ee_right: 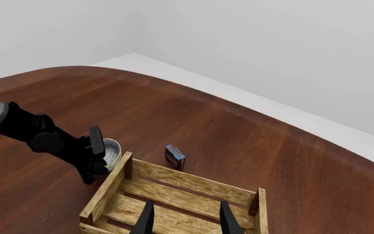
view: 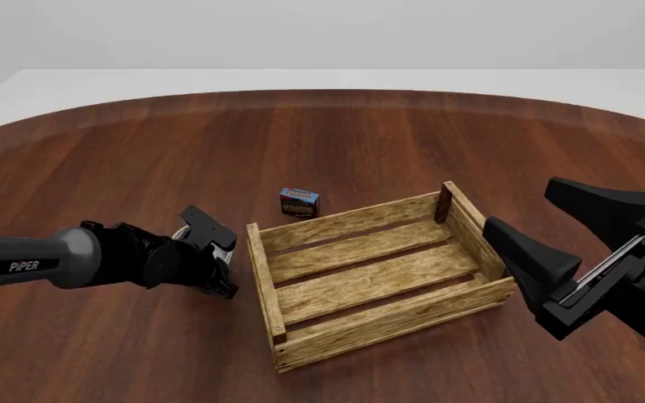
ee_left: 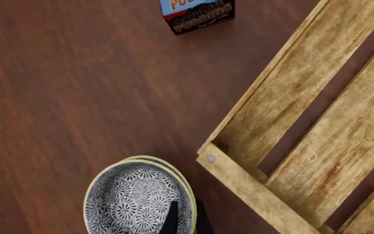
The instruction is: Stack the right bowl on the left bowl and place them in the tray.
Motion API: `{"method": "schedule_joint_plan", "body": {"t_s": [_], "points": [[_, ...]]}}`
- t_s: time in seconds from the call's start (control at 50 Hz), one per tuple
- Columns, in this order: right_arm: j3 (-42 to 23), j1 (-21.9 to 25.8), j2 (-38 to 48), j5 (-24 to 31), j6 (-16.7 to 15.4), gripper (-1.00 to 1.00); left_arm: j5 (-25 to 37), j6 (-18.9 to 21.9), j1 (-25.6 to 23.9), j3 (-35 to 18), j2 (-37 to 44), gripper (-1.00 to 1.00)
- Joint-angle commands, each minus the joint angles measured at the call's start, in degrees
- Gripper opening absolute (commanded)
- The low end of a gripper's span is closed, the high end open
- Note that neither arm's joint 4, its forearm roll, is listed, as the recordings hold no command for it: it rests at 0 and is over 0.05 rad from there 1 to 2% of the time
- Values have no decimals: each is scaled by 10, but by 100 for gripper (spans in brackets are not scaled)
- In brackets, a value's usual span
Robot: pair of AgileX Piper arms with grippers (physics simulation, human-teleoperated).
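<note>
My left fingers (ee_left: 181,219) are clamped on the rim of the bowls (ee_left: 138,197) (two rims show, so they are stacked), just beside the tray (view: 373,273) corner. I think I must lift them well above the wall, then go inward and set them down flat. My left arm lies low over the desk (view: 132,168). My right fingers (ee_right: 185,219) hang apart above the tray.

stacked bowls (ee_left: 138,197) left of tray (view: 373,273)
</note>
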Motion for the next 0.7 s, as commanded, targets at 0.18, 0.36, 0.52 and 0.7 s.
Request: {"method": "schedule_joint_plan", "body": {"t_s": [0.18, 0.36, 0.52, 0.7], "points": [[-3, 1, -6, 7, 2, 100, 31, 17, 30, 25, -32, -100], [-6, 2, -15, 15, 4, 100, 60, 37, 47, 19, -66, -100], [-8, 1, -18, 17, 6, 100, 78, 49, 56, 14, -90, -100], [-11, 0, -24, 23, 7, 100, 106, 64, 63, 1, -120, -100]]}}
